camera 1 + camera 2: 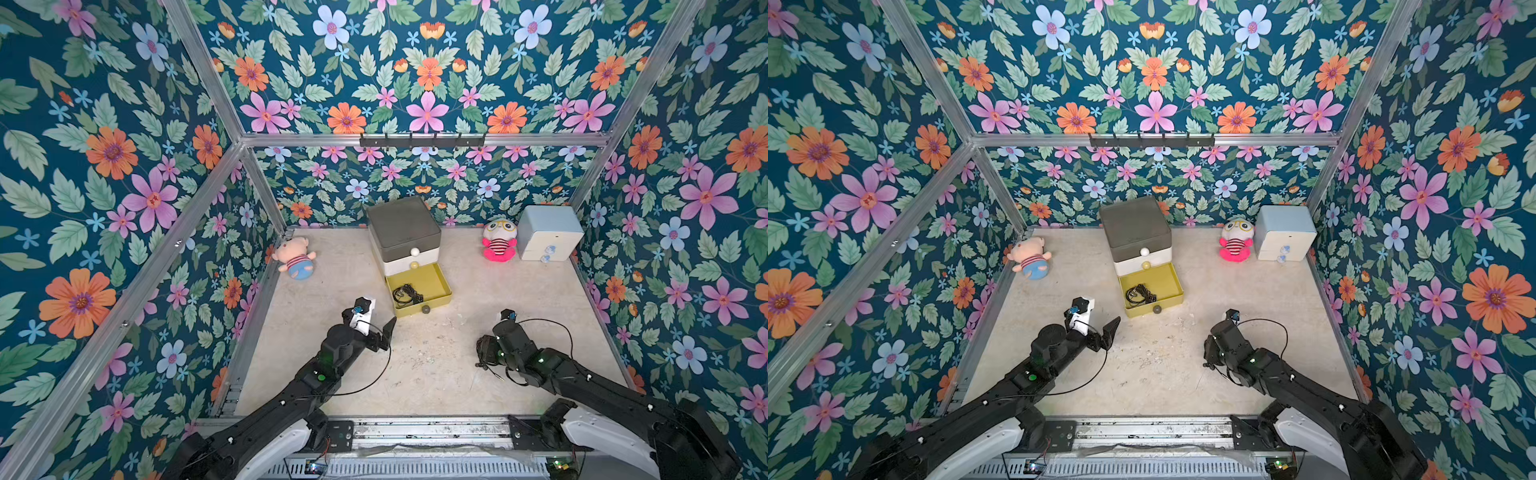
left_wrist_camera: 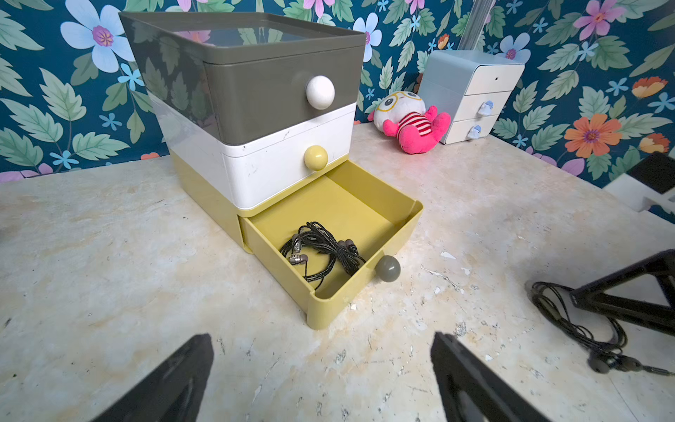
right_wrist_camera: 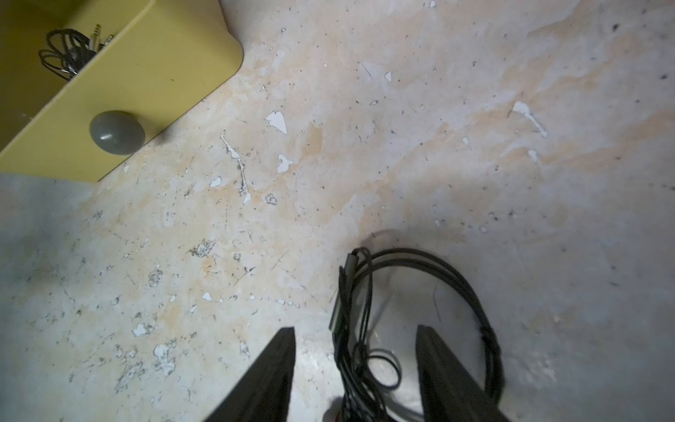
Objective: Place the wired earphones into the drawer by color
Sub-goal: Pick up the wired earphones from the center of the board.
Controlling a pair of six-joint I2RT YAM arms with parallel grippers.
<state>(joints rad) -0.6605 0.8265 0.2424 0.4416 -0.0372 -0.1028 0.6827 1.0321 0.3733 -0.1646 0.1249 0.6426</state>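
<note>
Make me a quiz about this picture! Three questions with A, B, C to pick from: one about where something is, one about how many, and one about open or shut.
1. One set of black earphones is put away. Which drawer holds it?
A the top one
B the middle one
C the bottom one

2. How many soft toys can you see?
A one
B two
C four

3. The grey drawer is
A shut
B pulled out
C missing

Answers:
1 C, the coil lies in the open yellow drawer at the bottom.
2 B, there is a pig and a pink toy.
3 A, its front is pushed fully in.
</note>
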